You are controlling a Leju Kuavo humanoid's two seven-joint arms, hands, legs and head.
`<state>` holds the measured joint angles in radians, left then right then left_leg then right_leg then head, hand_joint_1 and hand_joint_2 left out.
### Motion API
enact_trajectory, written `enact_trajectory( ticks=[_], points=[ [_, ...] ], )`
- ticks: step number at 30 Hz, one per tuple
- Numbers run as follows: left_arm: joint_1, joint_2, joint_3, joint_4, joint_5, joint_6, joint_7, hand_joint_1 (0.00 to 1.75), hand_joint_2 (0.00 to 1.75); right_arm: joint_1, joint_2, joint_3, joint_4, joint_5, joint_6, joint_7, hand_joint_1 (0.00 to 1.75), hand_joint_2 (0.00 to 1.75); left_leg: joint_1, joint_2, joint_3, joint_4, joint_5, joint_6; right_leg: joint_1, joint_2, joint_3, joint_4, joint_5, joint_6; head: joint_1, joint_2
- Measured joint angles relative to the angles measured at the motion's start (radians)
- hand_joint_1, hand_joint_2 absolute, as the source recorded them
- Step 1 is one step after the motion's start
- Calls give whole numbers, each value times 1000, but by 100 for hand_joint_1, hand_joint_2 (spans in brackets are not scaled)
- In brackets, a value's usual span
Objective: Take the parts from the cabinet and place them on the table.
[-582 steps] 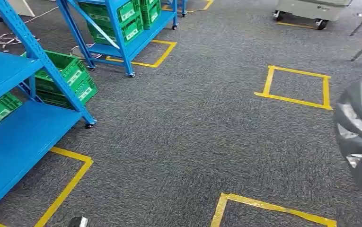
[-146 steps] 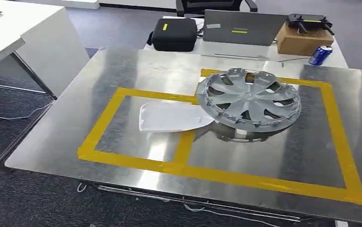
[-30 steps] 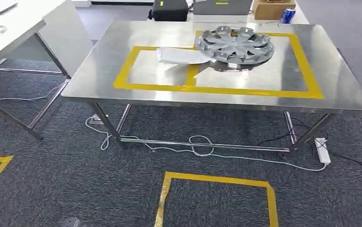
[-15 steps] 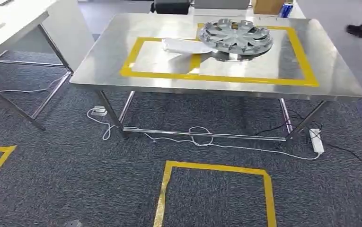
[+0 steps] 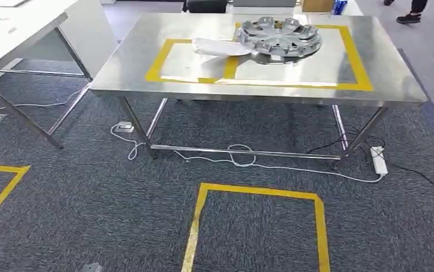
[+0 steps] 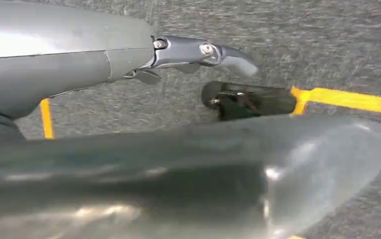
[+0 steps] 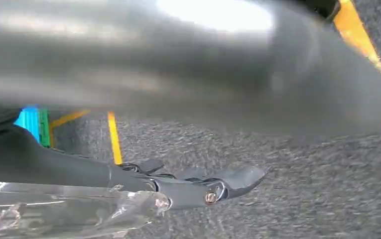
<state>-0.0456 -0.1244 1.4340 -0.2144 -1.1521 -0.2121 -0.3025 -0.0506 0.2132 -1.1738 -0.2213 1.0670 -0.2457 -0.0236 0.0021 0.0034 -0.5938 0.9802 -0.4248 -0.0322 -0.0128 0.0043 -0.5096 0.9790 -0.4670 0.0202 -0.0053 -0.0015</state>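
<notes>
- Left hand: in the left wrist view a smooth grey thumb and one dark finger lie out straight over grey carpet, with nothing between them; the hand is spread and empty.
- Right hand: in the right wrist view dark fingers reach out straight over the carpet, holding nothing; crinkled clear plastic shows beside them.
- Floor: one full yellow tape square lies nearest on the speckled carpet, and the corner of a second at the left edge.
- Under the table, one white power strip with white and black cables.
- One steel table, brushed and shiny, marked with two yellow tape rectangles side by side.
- Two parts on it: a silver spoked wheel cover, round, in the right rectangle; a flat white part just beside it, across the middle tape.
</notes>
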Motion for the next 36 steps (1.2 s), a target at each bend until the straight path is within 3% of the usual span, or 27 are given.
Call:
enact_trajectory(
  ticks=[3, 4, 5, 6, 8, 9, 10, 11, 12, 14, 15, 16, 17, 19, 20, 21, 23, 24, 25, 26, 29, 30, 31, 32, 34, 35, 36],
  points=[
    [-1, -3, 0, 0, -1, 3, -9, 0, 0, 2, 0, 0, 0, -18, 39, 0, 0, 0, 0, 0, -65, 205, -159, -6, 3, 10, -38, 0, 29, -12, -6, 0],
    [-1, -3, 0, 0, -2, 3, -11, 0, 0, 2, 0, -1, 0, -24, 47, 0, 0, 0, 0, 0, -81, 274, -176, -5, 4, 13, -52, 0, 40, -12, -6, 0],
    [-1, -3, 0, 0, -4, 5, -11, 0, 0, 2, 0, -3, 0, -26, 48, 3, 0, 0, 0, 0, -80, 303, -160, -2, 6, 20, -65, 0, 51, -10, -6, 0],
    [-1, -3, 0, 0, -9, 8, -11, 0, 0, 2, 0, -3, 0, -29, 48, 8, 0, 0, -1, -1, -58, 291, -124, 2, 7, 27, -77, 0, 62, -9, -6, 0],
    [-1, -2, -2, 0, -19, 24, -8, 0, 0, 1, 0, -5, 0, -35, 45, 22, 0, 0, -2, -13, 29, 168, -57, 15, 9, 47, -99, 0, 83, -5, -6, 0],
    [-2, -1, -4, 0, -23, 33, -4, 0, 0, -2, 2, -5, 0, -37, 43, 27, 0, 0, -2, -57, 101, 66, -55, 25, 6, 58, -107, 2, 94, -2, -7, 0],
    [-2, -1, -6, -2, -26, 40, -2, 0, 0, -4, 4, -5, 0, -40, 40, 31, 0, 0, -6, -91, 160, -18, -78, 33, 13, 68, -115, 4, 100, 5, -6, 0],
    [-3, -3, -7, -2, -30, 43, 2, 0, 0, -5, 4, -6, 0, -42, 37, 32, 0, 0, 0, -87, 171, -52, -93, 28, 14, 76, -121, 6, 111, 9, -8, 0],
    [-5, -4, -8, -2, -30, 42, 11, 0, 0, -3, 4, -8, 0, -42, 37, 32, 0, 0, -4, -80, 165, -47, -92, 28, 12, 86, -124, 2, 122, 15, -5, 0],
    [-5, -10, -8, -2, -22, 28, 42, 0, 0, 2, 4, -10, 0, -39, 33, 31, 0, 0, -2, -57, 162, -50, -79, 41, 10, 108, -131, -6, 138, 30, -6, 0],
    [-7, -10, -8, -2, -20, 26, 52, 0, 0, 4, 4, -11, 0, -34, 32, 27, 0, 0, 0, -40, 157, -50, -72, 47, 11, 77, -141, 8, 123, 30, -8, 0],
    [-6, -11, -8, -2, -18, 27, 59, 0, 0, 3, 4, -11, 0, -32, 29, 26, 0, 0, 0, -32, 150, -50, -66, 55, 12, 39, -161, 56, 77, 34, 5, 0],
    [-3, -11, -8, -2, -17, 27, 64, 0, 0, 2, 4, -11, 0, -30, 28, 23, 0, 0, -1, -17, 143, -50, -60, 57, 11, 19, -193, 140, 24, 40, 7, 0],
    [1, -13, -7, -2, -17, 27, 69, 0, 0, 0, 4, -11, 0, -30, 28, 21, 0, 0, -1, 15, 129, -48, -50, 55, 9, 6, -249, 310, -57, 49, 6, 0],
    [2, -14, -7, -2, -17, 27, 69, 0, 0, 1, 4, -11, 0, -29, 28, 20, 0, 0, -1, 30, 123, -47, -46, 54, 8, 4, -248, 335, -67, 52, 6, 0],
    [1, -14, -7, -2, -17, 27, 69, 0, 0, 2, 4, -12, 0, -29, 28, 20, 0, 0, -1, 42, 119, -46, -44, 51, 6, 2, -219, 311, -55, 54, 7, 0],
    [0, -16, -7, -2, -17, 29, 69, 0, 0, 4, 4, -13, 0, -29, 26, 20, 0, 0, 0, 66, 116, -43, -42, 48, 4, -14, -99, 145, 3, 52, 7, 0],
    [-1, -17, -7, -2, -17, 34, 70, 0, 0, 2, 3, -13, 0, -29, 21, 19, 0, 0, 0, 78, 118, -41, -42, 44, 4, -49, -24, 37, 27, 53, 6, 0],
    [-2, -16, -7, -3, -18, 39, 73, 0, 0, -3, 4, -13, 0, -29, 8, 19, 0, 0, -8, 87, 114, -39, -42, 37, 11, -71, -7, 2, 9, 46, 7, 0],
    [-3, -16, -7, -3, -22, 46, 81, 0, 0, -5, 4, -13, 0, -29, -4, 18, 0, 0, -9, 93, 114, -35, -42, 30, 10, -57, -10, -1, 23, 29, 3, 0],
    [-11, -20, -7, -3, -28, 61, 98, 0, 0, 0, 4, -17, 0, -29, -24, 25, 0, 0, -6, 114, 115, -37, -36, 15, 14, -33, -32, 3, 27, 9, 4, 0],
    [-13, -21, -7, -3, -27, 57, 95, 0, 0, -1, 4, -20, 0, -32, -28, 30, 0, 0, -1, 92, 112, -30, -46, 4, 7, -24, -26, -2, 34, -1, 4, 0],
    [-13, -22, -7, -3, -21, 41, 82, 0, 0, -2, 4, -21, 0, -35, -32, 31, 0, 0, -1, 44, 97, 2, -77, -2, 6, -17, -31, -2, 39, -7, 0, 0],
    [-11, -23, -7, -3, -9, 7, 54, 0, 0, -5, 4, -24, 0, -42, -45, 32, 0, 0, 0, 19, 66, 74, -127, -4, 6, -8, -38, -2, 44, -11, -3, 0],
    [-10, -25, -4, -3, 6, -15, 39, 0, 0, -10, 8, -29, 0, -49, -83, 38, 0, 0, 0, 6, -15, 251, -207, -4, 7, 16, -52, -1, 52, -13, -5, 0],
    [-10, -28, 0, -3, 14, -16, 39, 0, 0, -10, 9, -31, 0, -51, -97, 39, 0, 0, 0, 4, -38, 297, -215, -3, 7, 30, -57, -1, 56, -13, -5, 0],
    [-10, -30, 3, -3, 21, -19, 39, 0, 0, -10, 9, -34, 0, -50, -102, 40, 0, 0, 0, 2, -36, 291, -199, -2, 7, 43, -60, 0, 59, -10, -5, 0]
  ],
)
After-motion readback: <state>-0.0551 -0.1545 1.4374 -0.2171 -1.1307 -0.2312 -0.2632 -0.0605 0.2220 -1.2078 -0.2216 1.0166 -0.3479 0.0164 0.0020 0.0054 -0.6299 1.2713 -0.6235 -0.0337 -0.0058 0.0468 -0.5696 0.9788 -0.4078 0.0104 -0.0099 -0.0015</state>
